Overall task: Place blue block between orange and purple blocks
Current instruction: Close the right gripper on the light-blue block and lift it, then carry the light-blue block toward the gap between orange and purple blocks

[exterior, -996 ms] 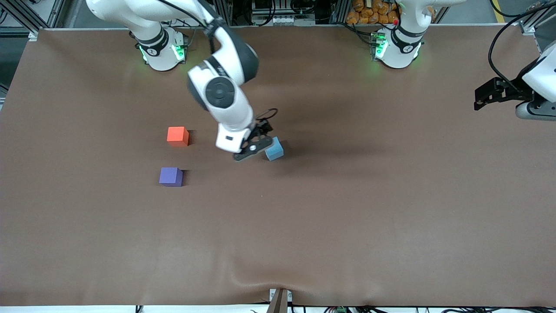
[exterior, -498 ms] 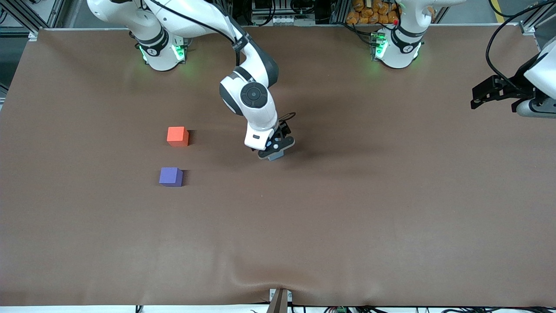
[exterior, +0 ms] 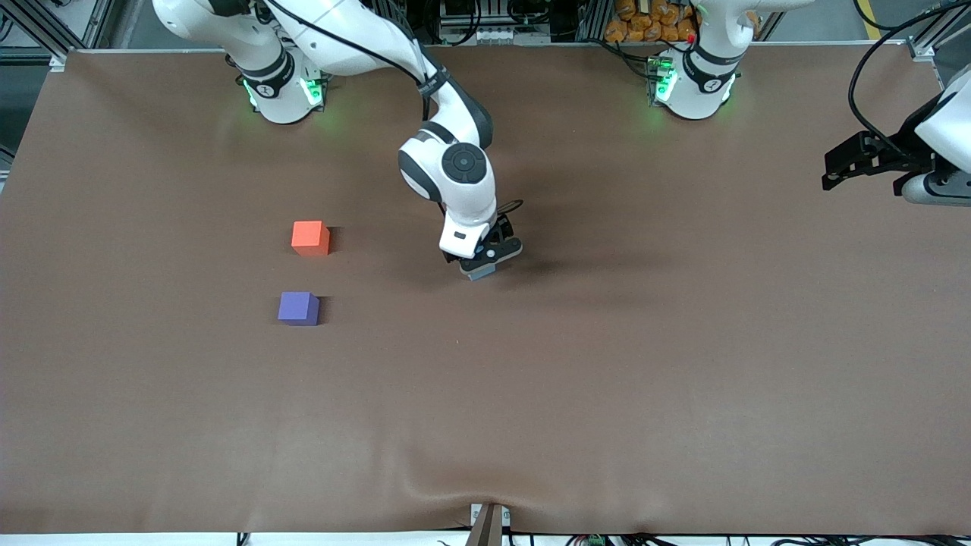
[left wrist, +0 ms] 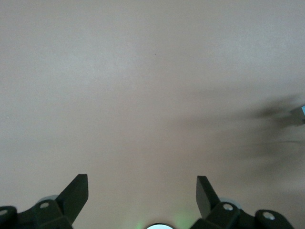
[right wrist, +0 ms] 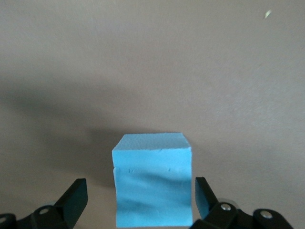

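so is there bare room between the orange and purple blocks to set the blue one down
Yes, a bare strip of table separates the orange block and purple block. The only crowded spot is where the right gripper straddles the blue block, jaws open. The left gripper waits at its table end.

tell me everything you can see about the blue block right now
The blue block is a small light sky-blue cube with a matte, foam-like surface and a faint crease along one upper edge. It sits flat on the brown table, toward the middle, away from the orange and purple cubes. The right gripper is low over it, open, a finger on either side with a gap to each face, so nothing grips it yet.
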You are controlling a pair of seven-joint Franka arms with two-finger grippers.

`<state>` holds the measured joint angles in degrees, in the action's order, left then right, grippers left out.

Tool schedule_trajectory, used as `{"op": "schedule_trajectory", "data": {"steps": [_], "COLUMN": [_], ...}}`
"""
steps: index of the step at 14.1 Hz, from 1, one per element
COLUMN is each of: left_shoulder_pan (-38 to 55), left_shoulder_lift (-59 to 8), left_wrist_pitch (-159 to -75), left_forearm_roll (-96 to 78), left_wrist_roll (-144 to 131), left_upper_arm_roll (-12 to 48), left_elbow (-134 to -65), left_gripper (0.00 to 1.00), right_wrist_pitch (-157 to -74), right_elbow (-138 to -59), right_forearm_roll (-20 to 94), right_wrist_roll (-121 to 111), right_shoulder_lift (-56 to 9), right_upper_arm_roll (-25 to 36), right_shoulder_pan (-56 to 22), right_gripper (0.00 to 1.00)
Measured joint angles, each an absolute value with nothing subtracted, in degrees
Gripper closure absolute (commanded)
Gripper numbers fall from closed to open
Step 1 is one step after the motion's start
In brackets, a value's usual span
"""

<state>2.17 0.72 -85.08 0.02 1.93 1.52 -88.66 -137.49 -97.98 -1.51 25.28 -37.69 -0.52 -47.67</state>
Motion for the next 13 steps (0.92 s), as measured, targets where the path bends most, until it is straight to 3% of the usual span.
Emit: {"op": "schedule_trajectory", "data": {"steps": [1, 6, 8, 13], "left_shoulder_pan": [2.2, 2.2, 2.2, 2.1], "left_shoulder_lift": [0.7, 0.7, 0.7, 0.6], "left_wrist_pitch": [-85.1, -85.0, -85.0, -85.0], "left_forearm_roll": [0.0, 0.0, 0.0, 0.0], "left_wrist_roll": [1.9, 1.9, 1.9, 1.9], "left_upper_arm_roll": [1.5, 1.5, 1.5, 1.3], "left_elbow": [-88.7, -88.7, -88.8, -88.8], "left_gripper": [0.0, 0.0, 0.0, 0.0], "right_wrist_pitch": [-137.6, -136.0, -129.1, -107.9], "right_elbow": [-98.0, -96.1, -94.7, -96.0], "right_forearm_roll": [-3.0, -5.6, -5.6, -2.2], "right_wrist_roll": [25.8, 27.2, 28.0, 27.8], "right_shoulder_lift": [-38.3, -37.6, -33.9, -17.6], "right_upper_arm_roll": [-0.5, 0.6, 1.0, 1.7], "right_shoulder_pan": [-48.0, -47.3, -44.8, -33.2], "right_gripper": [1.0, 1.0, 1.0, 1.0]}}
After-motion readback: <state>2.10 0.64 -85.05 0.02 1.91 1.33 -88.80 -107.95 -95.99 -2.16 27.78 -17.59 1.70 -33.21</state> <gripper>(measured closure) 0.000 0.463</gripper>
